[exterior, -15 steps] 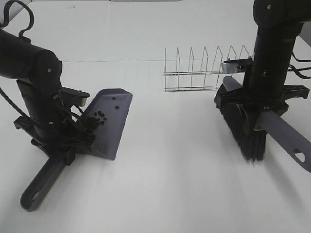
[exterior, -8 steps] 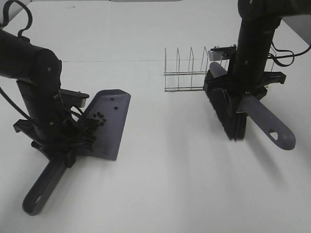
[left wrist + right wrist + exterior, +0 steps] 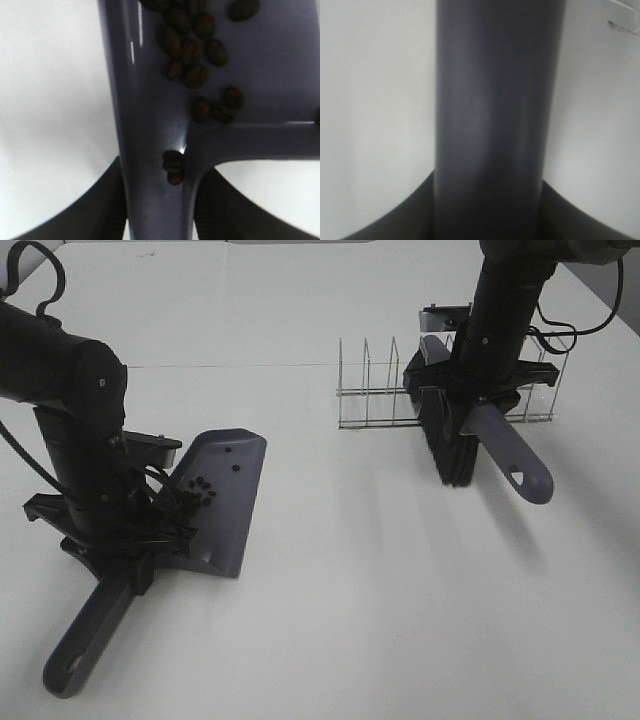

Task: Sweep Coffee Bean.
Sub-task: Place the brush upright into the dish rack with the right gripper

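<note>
Coffee beans (image 3: 200, 490) lie gathered in the grey dustpan (image 3: 232, 510) near the left edge of the table (image 3: 360, 620). Most are bunched at the back of the pan by the handle, a few are scattered toward its lip, and my left wrist camera shows two lodged where the handle joins the pan. My left gripper (image 3: 123, 555) is clamped on that handle, a dark finger pressed to either side, and the pan's lip faces the middle of the table. Toward the far right corner, my right gripper (image 3: 470, 410) is closed around the grey handle of the brush (image 3: 452, 445), whose black bristles point downward in front of a wire rack (image 3: 375, 390); I cannot tell whether the bristles touch the tabletop. The handle's end, pierced by a hole, juts toward the right edge. Dustpan and brush are well apart.
</note>
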Controlling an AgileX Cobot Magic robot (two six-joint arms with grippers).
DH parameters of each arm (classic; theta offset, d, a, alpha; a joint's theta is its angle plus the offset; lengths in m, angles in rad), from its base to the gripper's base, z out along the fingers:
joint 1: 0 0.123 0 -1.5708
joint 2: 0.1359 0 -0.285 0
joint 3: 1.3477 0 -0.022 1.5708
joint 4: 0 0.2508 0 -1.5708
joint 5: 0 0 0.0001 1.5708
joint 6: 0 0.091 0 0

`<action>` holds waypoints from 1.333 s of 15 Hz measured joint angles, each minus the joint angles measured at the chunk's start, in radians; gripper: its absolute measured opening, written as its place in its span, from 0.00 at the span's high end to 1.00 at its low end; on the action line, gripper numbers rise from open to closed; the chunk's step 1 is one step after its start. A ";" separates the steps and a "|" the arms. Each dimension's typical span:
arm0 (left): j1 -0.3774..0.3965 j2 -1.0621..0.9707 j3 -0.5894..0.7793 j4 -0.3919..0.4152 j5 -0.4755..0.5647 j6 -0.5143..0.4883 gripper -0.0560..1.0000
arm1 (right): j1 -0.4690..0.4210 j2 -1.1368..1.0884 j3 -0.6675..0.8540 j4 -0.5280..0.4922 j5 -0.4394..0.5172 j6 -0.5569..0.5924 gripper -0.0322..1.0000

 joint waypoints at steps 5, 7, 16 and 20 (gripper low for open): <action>0.000 0.000 0.000 -0.009 0.007 0.000 0.63 | -0.024 0.079 -0.140 0.056 -0.003 -0.001 0.68; 0.000 0.000 0.000 -0.012 0.010 0.000 0.63 | -0.025 0.110 -0.213 0.056 -0.003 -0.001 0.68; 0.000 0.001 0.000 -0.015 0.017 0.000 0.63 | -0.027 0.115 -0.253 0.069 -0.003 -0.001 0.68; 0.000 0.001 0.000 -0.020 0.020 0.000 0.63 | -0.027 0.120 -0.230 0.054 -0.003 -0.001 0.68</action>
